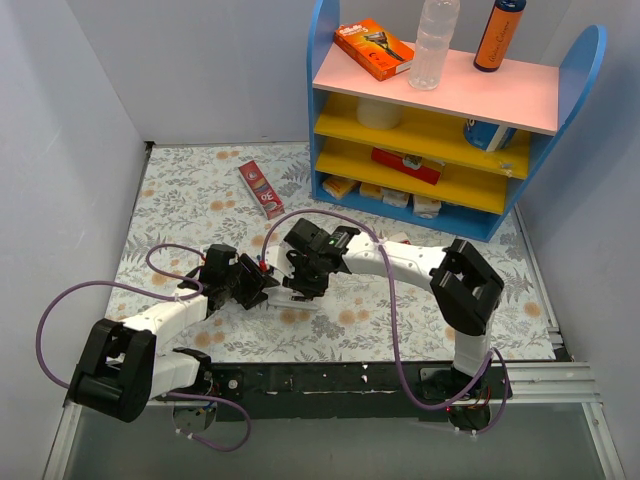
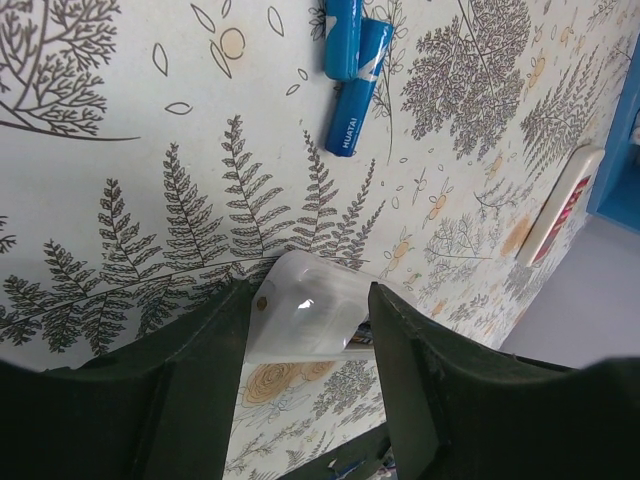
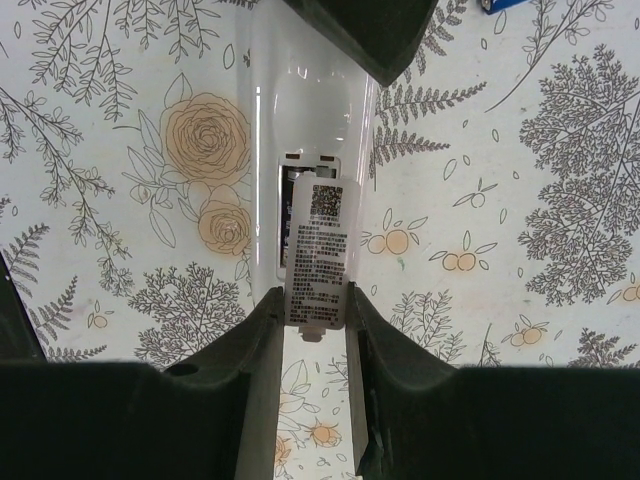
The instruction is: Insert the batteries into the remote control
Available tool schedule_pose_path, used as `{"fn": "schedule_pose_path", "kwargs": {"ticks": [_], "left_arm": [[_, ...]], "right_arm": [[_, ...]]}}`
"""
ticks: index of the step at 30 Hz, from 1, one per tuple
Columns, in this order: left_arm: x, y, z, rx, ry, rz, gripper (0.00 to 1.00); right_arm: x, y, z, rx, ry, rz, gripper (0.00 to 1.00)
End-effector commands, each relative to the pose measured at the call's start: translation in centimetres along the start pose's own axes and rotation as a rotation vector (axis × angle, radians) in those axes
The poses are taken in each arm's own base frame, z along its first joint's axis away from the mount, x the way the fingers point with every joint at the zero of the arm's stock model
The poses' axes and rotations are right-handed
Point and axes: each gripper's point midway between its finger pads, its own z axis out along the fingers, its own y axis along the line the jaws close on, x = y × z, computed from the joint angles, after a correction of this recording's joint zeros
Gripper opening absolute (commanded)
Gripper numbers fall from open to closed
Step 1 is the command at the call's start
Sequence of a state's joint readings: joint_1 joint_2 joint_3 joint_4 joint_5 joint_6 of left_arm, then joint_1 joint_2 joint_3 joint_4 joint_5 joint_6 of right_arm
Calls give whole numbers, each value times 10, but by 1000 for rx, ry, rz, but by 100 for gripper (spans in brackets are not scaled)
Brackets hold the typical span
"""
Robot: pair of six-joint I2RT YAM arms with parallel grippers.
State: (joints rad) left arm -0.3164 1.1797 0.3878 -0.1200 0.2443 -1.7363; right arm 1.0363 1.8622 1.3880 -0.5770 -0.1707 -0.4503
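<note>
The remote control (image 3: 310,100) lies back-up on the floral mat (image 1: 190,200), just below the middle of the overhead frame, and I hold it at both ends. In my right wrist view it runs straight up the centre of the frame. Its battery cover (image 3: 318,255), a narrow white strip with a printed label and a square code, sits over the lower part of the compartment, with a dark slot open beside and above it.

My right gripper (image 3: 315,310) pinches that cover, one finger touching each long edge. My left gripper (image 2: 305,300) is closed on the remote's rounded far end, its fingers pressed against both sides.

The batteries (image 2: 350,70) — two blue cylinders, one printed HUATAI — lie touching each other on the mat at the top centre of my left wrist view, well apart from the remote.

Farther out, a red-faced box (image 1: 261,189) lies on the mat in the upper middle of the overhead frame. A blue-sided shelf unit (image 1: 455,110) stands in the upper right with a bottle and boxes on it.
</note>
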Motion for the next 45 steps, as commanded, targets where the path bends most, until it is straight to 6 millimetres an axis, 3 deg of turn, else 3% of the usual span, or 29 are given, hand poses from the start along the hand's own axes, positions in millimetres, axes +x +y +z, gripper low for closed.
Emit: {"fn": "schedule_pose_path", "kwargs": {"ticks": [1, 16, 28, 39, 45], "left_arm": [[5, 16, -1, -50, 4, -5, 50], [6, 15, -2, -41, 5, -3, 50], [7, 15, -2, -38, 10, -2, 49], [8, 14, -2, -34, 11, -1, 49], [7, 13, -3, -30, 13, -2, 49]], "right_arm": [[-13, 3, -4, -28, -12, -38, 4], [-10, 9, 4, -45, 29, -49, 4], [-14, 3, 6, 1, 44, -48, 4], [-5, 9, 8, -14, 80, -47, 4], [-10, 9, 11, -10, 64, -49, 4]]}}
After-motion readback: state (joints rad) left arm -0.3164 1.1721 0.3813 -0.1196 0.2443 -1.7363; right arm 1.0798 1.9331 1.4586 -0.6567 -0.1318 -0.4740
